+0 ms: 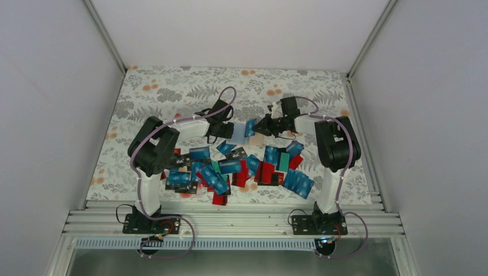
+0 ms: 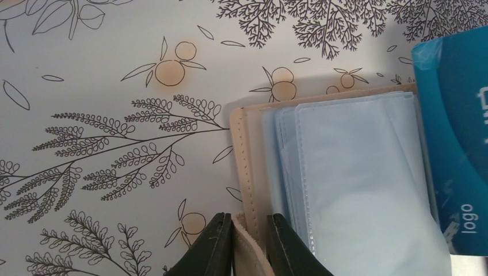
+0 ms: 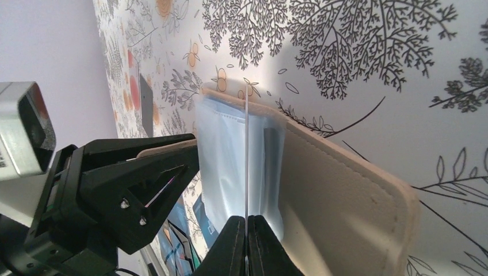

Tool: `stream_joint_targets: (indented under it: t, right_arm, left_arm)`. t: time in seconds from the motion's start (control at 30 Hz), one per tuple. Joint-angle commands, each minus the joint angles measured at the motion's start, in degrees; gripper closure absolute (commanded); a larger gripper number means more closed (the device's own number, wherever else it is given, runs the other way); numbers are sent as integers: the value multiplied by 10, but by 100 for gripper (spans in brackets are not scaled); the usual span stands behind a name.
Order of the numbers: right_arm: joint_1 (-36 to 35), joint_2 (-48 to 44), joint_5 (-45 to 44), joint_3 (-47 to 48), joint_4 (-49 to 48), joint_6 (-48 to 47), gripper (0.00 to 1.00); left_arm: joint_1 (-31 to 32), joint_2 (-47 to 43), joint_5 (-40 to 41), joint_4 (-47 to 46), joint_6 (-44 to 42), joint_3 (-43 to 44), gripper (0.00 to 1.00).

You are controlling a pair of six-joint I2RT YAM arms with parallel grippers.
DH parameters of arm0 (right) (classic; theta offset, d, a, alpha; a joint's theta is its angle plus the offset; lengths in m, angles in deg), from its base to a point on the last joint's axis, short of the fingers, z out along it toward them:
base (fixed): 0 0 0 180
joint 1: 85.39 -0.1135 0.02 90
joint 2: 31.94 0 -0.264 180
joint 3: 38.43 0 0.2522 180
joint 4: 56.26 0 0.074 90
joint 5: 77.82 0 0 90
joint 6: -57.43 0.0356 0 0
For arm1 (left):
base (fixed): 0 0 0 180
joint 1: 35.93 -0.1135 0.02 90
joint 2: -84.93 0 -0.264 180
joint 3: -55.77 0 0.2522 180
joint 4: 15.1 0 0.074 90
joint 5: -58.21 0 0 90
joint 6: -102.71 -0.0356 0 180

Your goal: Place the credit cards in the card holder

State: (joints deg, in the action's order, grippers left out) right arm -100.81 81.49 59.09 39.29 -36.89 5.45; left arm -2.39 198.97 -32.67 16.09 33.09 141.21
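Observation:
The card holder [image 2: 251, 155] is a beige wallet lying open on the table, its clear plastic sleeves [image 2: 357, 178] fanned out. My left gripper [image 2: 248, 230] is shut on the beige flap at the holder's edge, holding it open. Seen from above, that left gripper [image 1: 226, 131] sits left of the card holder [image 1: 256, 140]. My right gripper [image 3: 247, 221] is shut on one blue credit card [image 3: 246, 155], seen edge-on and held above the sleeves [image 3: 224, 149]. From above, the right gripper [image 1: 262, 126] holds this card [image 1: 250, 127] over the holder. The same card [image 2: 460, 144] shows at the right of the left wrist view.
Several loose credit cards [image 1: 241, 168], blue, red, black and teal, lie scattered in front of the holder toward the arm bases. The floral tablecloth [image 1: 172, 92] covers the table. White walls close in the left, right and far sides.

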Motion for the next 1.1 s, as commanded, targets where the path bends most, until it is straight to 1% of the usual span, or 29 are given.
stream_joint_targets:
  t: [0.0, 0.7, 1.07]
  right_arm:
    - [-9, 19, 1, 0, -15, 1, 96]
    - [-31, 35, 39, 0, -43, 30, 96]
    - [-46, 54, 43, 8, -54, 37, 95]
  left_arm:
    - [3, 6, -8, 26, 4, -12, 84]
    - [2, 7, -13, 24, 5, -14, 85]
    - [2, 6, -12, 25, 4, -13, 85]
